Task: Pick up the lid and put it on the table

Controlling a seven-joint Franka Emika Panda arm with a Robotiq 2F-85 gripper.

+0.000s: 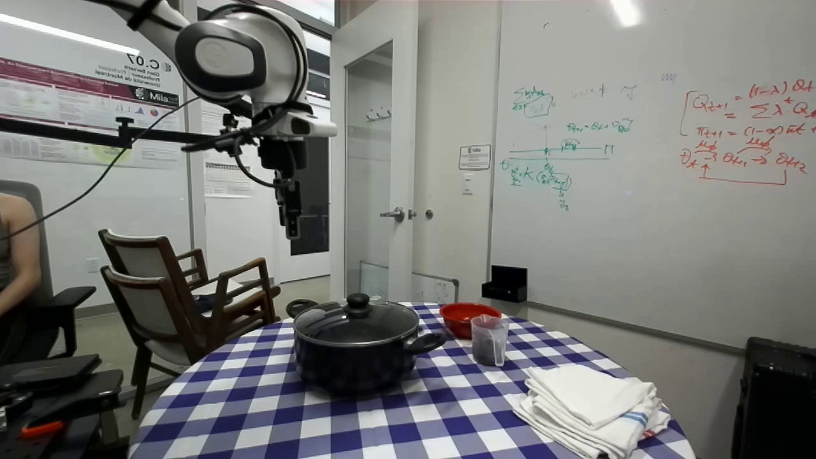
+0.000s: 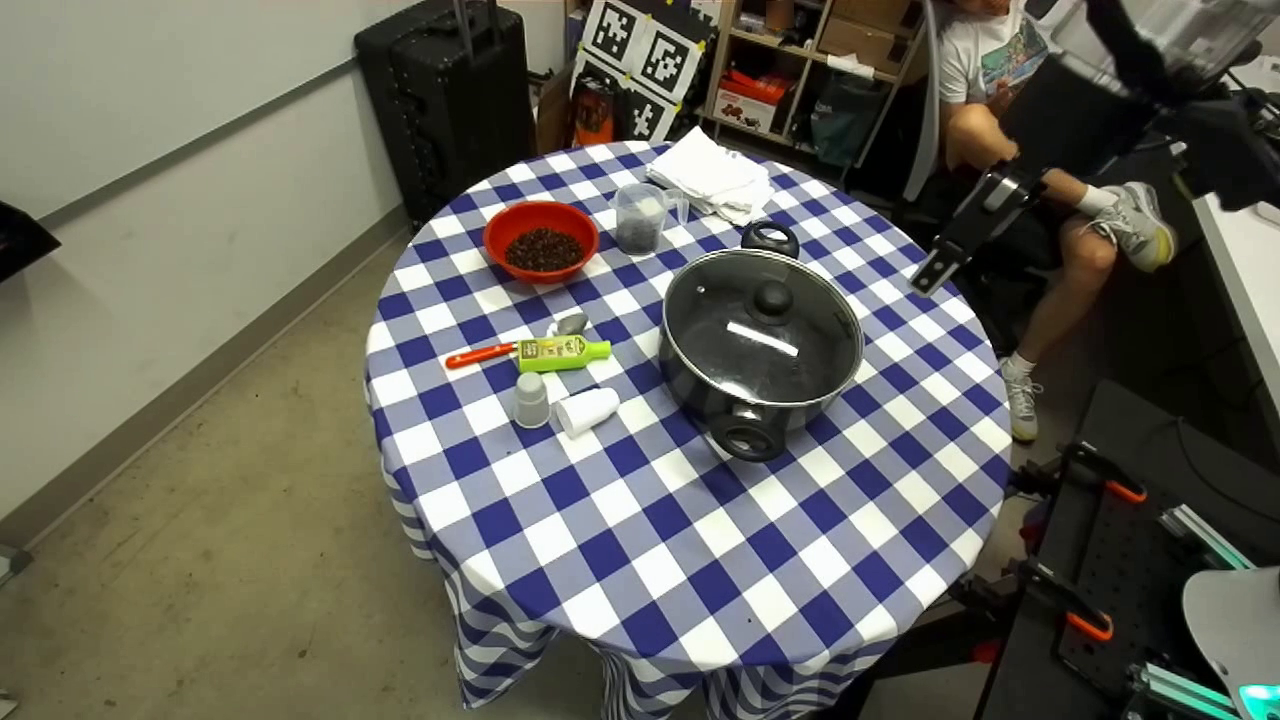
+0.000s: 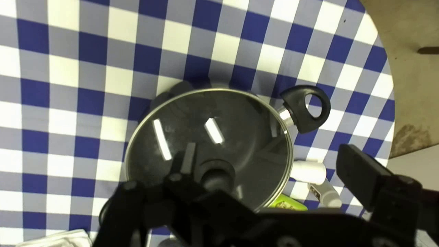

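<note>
Lid [image 2: 762, 318] on pot [image 1: 354, 366], pot on table [image 2: 640, 530]

I log, in an exterior view, a red bowl [image 2: 540, 214] holding small dark brown pieces. Just beside it: clear measuring cup [image 2: 636, 222], dark contents. Near the cup, folded white cloths [image 2: 708, 175], stacked. Green bottle [image 2: 558, 352] on its side, against a red-handled utensil [image 2: 482, 355]; I cannot tell which parts touch. Near these, grey container [image 2: 531, 402] upright, white container [image 2: 588, 411] lying. Background: black suitcase [image 2: 450, 110]; whiteboard [image 1: 637, 248], red and green writing.
</note>
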